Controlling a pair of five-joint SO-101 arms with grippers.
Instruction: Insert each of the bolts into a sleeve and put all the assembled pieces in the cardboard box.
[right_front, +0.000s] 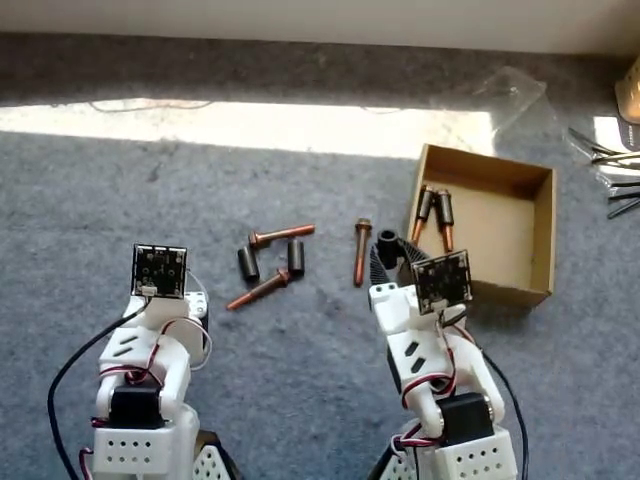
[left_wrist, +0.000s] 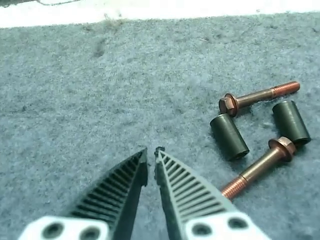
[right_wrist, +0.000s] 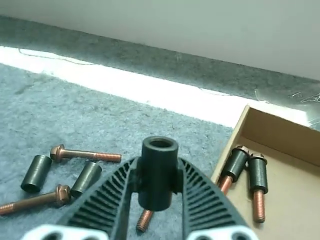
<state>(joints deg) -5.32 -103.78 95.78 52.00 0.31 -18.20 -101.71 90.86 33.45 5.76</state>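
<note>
I'm watching my right gripper (right_wrist: 158, 167) clamping 1 black sleeve (right_wrist: 159, 157) upright beside the cardboard box (right_front: 500, 235), 2 assembled pieces (right_front: 436, 212) lying inside it, left gripper (left_wrist: 151, 151) hovering nearly closed and empty near 3 loose bolts (right_front: 282, 235) and 2 loose sleeves (right_front: 247, 263), grey carpet (right_front: 300, 380), sunlit strip (right_front: 250, 125) running below a pale wall (right_wrist: 200, 30)

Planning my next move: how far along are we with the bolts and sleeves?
Done: two assembled pieces lie in the cardboard box. In hand: the right gripper holds a sleeve upright. Remaining: three bolts and two more sleeves loose on the carpet; the left gripper is empty.
</note>
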